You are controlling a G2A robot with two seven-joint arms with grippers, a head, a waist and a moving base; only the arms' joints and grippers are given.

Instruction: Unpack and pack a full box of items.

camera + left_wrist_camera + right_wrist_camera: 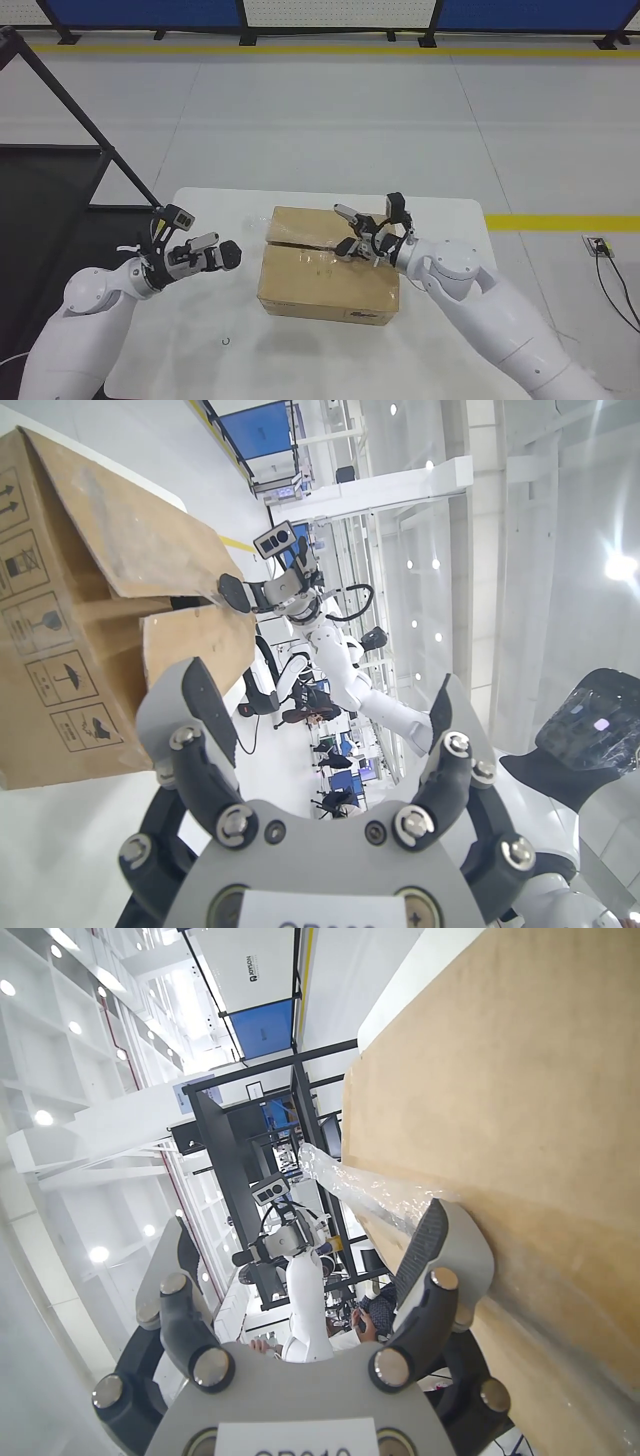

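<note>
Yellow-lined grey floor (pixel 300 120) meets what seem blue panels (pixel 150 12).

left end effector (pixel 320 695) and right end effector (pixel 307 1223) both spread wide.

Top view looks down from overhead; wrist views, close and low, face each other across the box (pixel 320 285) — all share it.

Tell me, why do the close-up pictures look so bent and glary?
Left wrist view: a wide lens curves the room's beams, and a ceiling lamp flares. Right wrist view: clear tape glints on the box. Top view: soft, even light on the table.
</note>
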